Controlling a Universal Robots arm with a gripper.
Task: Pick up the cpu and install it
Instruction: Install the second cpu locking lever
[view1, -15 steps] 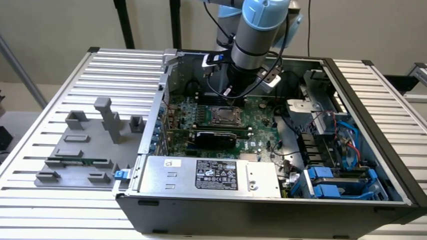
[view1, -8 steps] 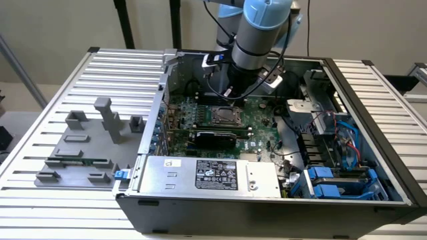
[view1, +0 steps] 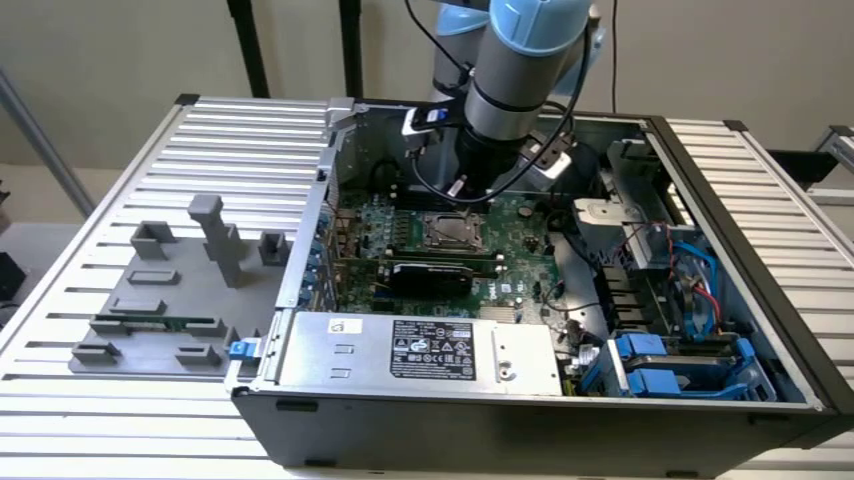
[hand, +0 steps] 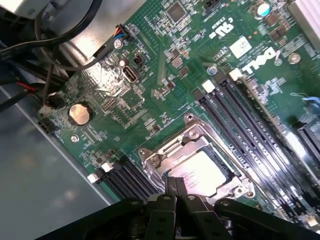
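Silver metal is showing on the one cpu (hand: 197, 172), which is sitting inside the one socket frame (hand: 232, 191) on the one green motherboard (hand: 165, 105). Two banks of memory slots, one bank (hand: 131, 181) and a second bank (hand: 255, 140), are flanking the socket. One gripper (hand: 177, 186) is hovering at the cpu, its jaws pressing together with nothing between them. In the exterior view, one silver box (view1: 360, 362) with one black label is lying at six o'clock, and one grey tray (view1: 160, 372) is resting at eight, carrying one green memory stick (view1: 144, 321).
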